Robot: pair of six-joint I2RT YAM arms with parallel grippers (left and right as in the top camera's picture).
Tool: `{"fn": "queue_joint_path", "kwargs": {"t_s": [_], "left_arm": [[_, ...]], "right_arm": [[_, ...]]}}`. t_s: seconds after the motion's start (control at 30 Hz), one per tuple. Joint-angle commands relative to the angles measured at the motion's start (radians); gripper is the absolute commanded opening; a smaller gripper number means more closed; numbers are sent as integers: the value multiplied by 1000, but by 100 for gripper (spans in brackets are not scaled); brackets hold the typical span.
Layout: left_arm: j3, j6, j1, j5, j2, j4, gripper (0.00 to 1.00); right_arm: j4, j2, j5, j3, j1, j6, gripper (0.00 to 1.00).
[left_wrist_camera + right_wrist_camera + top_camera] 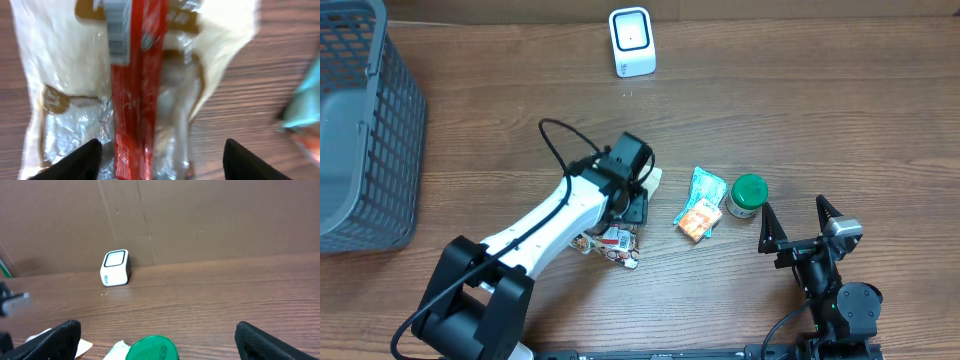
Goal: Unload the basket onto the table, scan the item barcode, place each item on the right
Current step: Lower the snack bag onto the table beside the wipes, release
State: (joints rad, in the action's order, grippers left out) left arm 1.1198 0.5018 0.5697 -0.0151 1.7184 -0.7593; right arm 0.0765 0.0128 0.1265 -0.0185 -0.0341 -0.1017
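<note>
Right under your left hand (161, 150) lies the packet (135, 100), flat on the tabletop (800, 100). The hand is wide. Its two black fingers (75, 162) stand apart, and the far one is clear of the packet's edge, so I think nothing is held.

Here is what could go wrong. If you lift now, the packet may just stay behind. It is thin and flat, so when you close the hand the fingers could slide off the slick plastic. It is also floppy. If you hold only the near end, the far end may droop, and the barcode (117, 30) sits at that far end. The film is shiny and wrinkled, so the scanner (632, 41), well beyond the hand, may see glare and not the bars. A teal packet (701, 205) lies near the hand's right side, so a wide swing could bump it.

You can see the packet is clear and white plastic with brown marks. A red strip runs down its middle, with the grey barcode beside the strip's top.

Your right hand (800, 218) is wide too, empty, just past a green-lidded jar (748, 194).
</note>
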Motion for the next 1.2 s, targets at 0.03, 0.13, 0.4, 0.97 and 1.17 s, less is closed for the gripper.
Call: {"fn": "queue_joint_path", "kwargs": {"t_s": [0.03,0.13,0.4,0.97,1.17], "left_arm": [[116,-59,5,-3,0,-83,74],[135,-61,3,-78,0,-145,74],[133,-45,-120,-315,1,-250,70],[-66,-61,-266,-156,10,-138,65],[-104,-105,-265,-6,10,-101,64]], "right_arm": [[-3,-9,-1,11,1,-2,100],[-3,-9,-2,11,1,-2,100],[-3,-9,-2,11,1,-2,100],[-3,-9,-2,11,1,-2,100],[-3,-9,-2,11,1,-2,100]]}}
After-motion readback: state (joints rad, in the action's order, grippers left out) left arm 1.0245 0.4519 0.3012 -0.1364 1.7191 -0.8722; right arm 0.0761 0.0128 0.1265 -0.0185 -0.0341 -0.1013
